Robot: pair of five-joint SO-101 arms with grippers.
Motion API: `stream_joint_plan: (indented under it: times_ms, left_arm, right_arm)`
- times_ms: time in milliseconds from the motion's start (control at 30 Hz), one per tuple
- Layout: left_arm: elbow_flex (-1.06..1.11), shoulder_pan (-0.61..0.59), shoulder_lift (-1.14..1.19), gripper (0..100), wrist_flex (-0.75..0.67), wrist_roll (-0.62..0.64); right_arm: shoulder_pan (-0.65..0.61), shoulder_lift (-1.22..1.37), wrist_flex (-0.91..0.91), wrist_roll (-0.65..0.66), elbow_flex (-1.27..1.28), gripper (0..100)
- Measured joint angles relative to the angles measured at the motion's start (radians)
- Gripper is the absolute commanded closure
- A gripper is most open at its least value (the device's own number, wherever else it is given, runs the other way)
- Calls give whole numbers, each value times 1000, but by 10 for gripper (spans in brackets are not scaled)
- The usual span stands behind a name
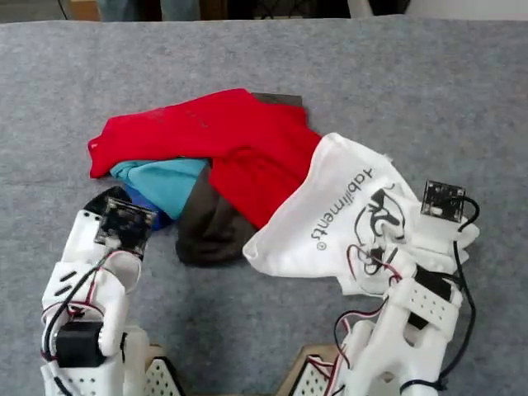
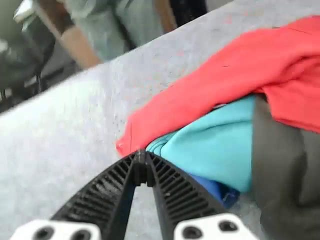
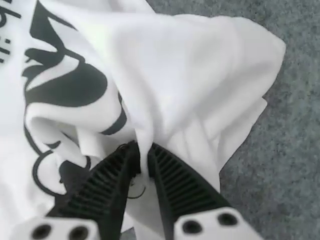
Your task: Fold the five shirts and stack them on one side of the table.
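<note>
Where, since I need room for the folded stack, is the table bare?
Bare table: the far edge behind the red shirt and both far corners. Crowded: the middle pile and the near edge, where the right pincer grips the white shirt.

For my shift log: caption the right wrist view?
Right gripper, fingers shut on a fold of the white shirt on the grey table.

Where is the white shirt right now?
In the high view the white shirt lies right of the red shirt, overlapping its edge, with the right gripper shut on a fold of it.
</note>
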Motion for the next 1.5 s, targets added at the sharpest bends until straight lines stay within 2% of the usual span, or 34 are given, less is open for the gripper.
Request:
stream_joint_plan:
  times_ms: [167, 300, 433, 633, 833, 967, 1067, 1233, 1333, 1433, 1500]
  left_arm:
    - [-155, 9, 304, 971, 109, -17]
    - [-379, 32, 638, 970, 152, 69]
    - [-628, 123, 988, 970, 272, 123]
    - [-961, 222, 1424, 966, 307, 143]
    - [-1192, 229, 1702, 760, 307, 232]
    - [-1264, 230, 1800, 641, 307, 377]
    - [-1298, 230, 1835, 601, 307, 474]
    - [-1367, 229, 1962, 602, 307, 512]
    - [-1425, 222, 2073, 643, 307, 525]
    - [-1505, 198, 2186, 741, 310, 554]
    - [-1554, 180, 2262, 855, 310, 559]
  right_arm:
    - [-75, -2, 2, 6, 20, 984]
    - [-81, -2, 2, 6, 23, 984]
    - [-81, -5, 2, 6, 28, 984]
    - [-84, -8, 2, 6, 28, 984]
    - [-84, -8, 2, 6, 28, 984]
    - [-84, -8, 2, 6, 28, 984]
    - [-84, -8, 2, 6, 28, 984]
    - [-84, -8, 2, 6, 28, 984]
    - [-84, -8, 0, 6, 28, 984]
    - [-84, -8, 0, 6, 28, 984]
    - [-84, -8, 0, 6, 28, 984]
